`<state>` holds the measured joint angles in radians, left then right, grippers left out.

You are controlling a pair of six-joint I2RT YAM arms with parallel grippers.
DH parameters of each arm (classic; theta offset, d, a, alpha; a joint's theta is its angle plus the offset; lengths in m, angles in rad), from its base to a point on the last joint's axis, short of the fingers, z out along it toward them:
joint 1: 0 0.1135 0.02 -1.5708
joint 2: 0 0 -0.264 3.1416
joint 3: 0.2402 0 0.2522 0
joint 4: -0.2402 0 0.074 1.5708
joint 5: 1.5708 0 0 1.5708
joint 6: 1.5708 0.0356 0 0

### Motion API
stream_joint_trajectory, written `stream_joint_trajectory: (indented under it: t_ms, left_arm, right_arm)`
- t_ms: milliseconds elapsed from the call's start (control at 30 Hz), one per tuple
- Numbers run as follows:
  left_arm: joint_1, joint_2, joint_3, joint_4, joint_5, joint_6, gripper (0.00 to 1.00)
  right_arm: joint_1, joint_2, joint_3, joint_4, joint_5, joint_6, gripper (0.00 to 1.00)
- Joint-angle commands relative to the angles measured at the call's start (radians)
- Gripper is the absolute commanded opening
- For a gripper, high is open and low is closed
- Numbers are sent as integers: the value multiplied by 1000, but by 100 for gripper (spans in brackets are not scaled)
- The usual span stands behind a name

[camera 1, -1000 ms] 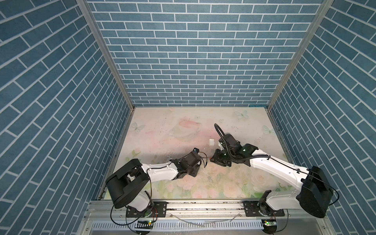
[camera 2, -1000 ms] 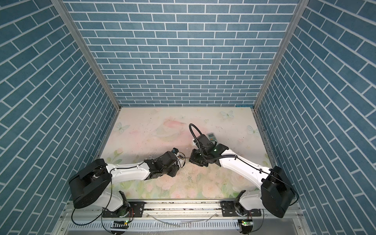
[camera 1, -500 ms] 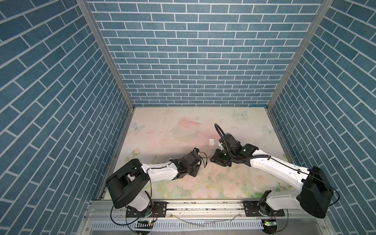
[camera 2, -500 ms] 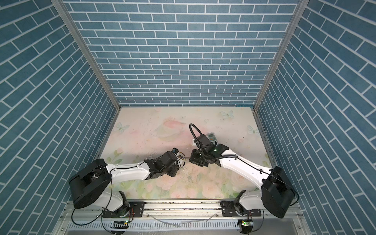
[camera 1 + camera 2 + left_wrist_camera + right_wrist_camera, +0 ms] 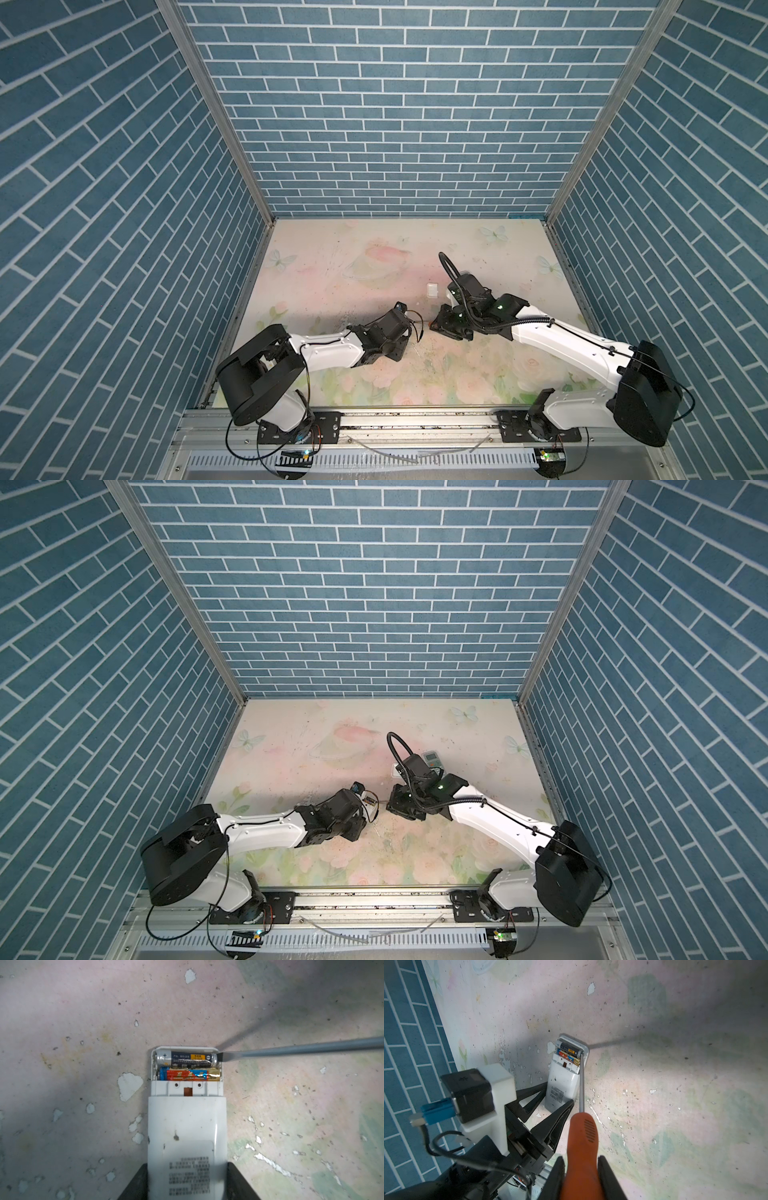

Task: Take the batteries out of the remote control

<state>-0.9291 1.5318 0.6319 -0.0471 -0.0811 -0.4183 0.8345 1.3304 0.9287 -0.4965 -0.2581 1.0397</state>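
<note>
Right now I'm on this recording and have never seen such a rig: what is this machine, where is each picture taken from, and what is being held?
It is two robot arms on a rail at the front edge of a table, each ending in a two-finger gripper. Both top views look down from overhead; each wrist view comes from a camera on one arm. The left gripper is shut on a white remote control turned back-up, its compartment open with two batteries inside. The right gripper is shut on an orange-handled screwdriver, whose flat tip sits at the end of the dark battery. Farther back lie a small white cover and a second remote.
</note>
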Motion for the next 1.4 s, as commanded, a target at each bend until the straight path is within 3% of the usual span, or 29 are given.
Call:
stream_joint_trajectory:
  t_ms: [0,1367]
  left_arm:
    - [-22,114,-55,-76,187,18,6]
    - [-22,109,-57,-82,187,17,6]
  right_arm:
    - [5,-37,58,114,-47,-32,0]
    - [-13,-56,71,42,5,-67,0]
